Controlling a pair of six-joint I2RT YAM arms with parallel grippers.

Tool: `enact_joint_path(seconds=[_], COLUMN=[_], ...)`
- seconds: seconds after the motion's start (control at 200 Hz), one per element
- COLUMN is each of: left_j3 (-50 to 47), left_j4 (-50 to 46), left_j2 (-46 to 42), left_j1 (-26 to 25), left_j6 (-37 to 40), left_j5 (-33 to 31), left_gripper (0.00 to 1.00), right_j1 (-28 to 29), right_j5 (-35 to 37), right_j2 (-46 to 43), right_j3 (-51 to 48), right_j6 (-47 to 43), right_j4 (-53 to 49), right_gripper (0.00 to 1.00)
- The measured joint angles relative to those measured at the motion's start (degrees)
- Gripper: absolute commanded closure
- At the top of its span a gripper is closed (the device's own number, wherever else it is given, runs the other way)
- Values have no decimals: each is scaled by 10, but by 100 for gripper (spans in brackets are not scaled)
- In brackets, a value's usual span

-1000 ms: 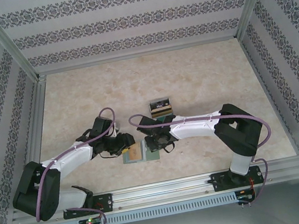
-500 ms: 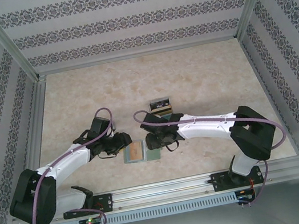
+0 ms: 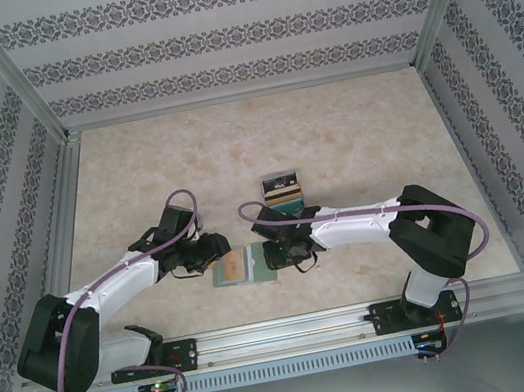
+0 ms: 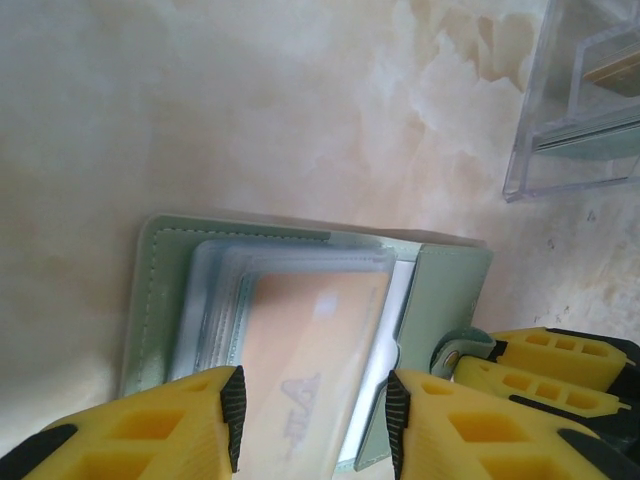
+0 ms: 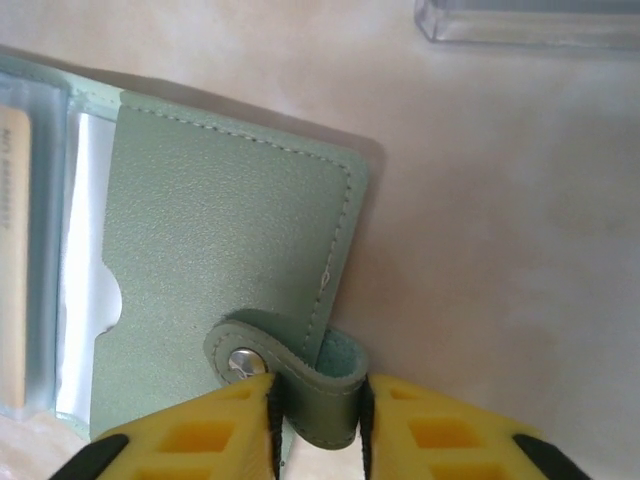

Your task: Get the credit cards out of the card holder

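Card holder [image 3: 244, 265] lies open near the front of the marble-look table [image 3: 352, 129], between both grippers. Left gripper [image 4: 315, 400] hangs parted over one tan card [image 4: 305, 340] in the clear sleeves, gripping nothing. Right gripper [image 5: 318, 400] pinches the holder's snap strap [image 5: 300, 345]. One clear plastic box [image 4: 560, 120] stands beyond, holding cards.

Left hand [image 4: 315, 415] low with fingers spread apart; right hand [image 5: 318, 405] low, fingers seemingly pinched nearly together.
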Motion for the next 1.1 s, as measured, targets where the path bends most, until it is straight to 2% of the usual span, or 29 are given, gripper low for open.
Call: enact_joint_path(seconds=[1.099], left_j3=[1], left_j4=[-34], left_j2=[19], left_j1=[0], left_j6=[13], left_j5=[-11], left_gripper=[58], right_j1=[-6], right_j5=[-9], right_j2=[6], right_j3=[-3], right_j6=[0], right_j4=[21], right_gripper=[73])
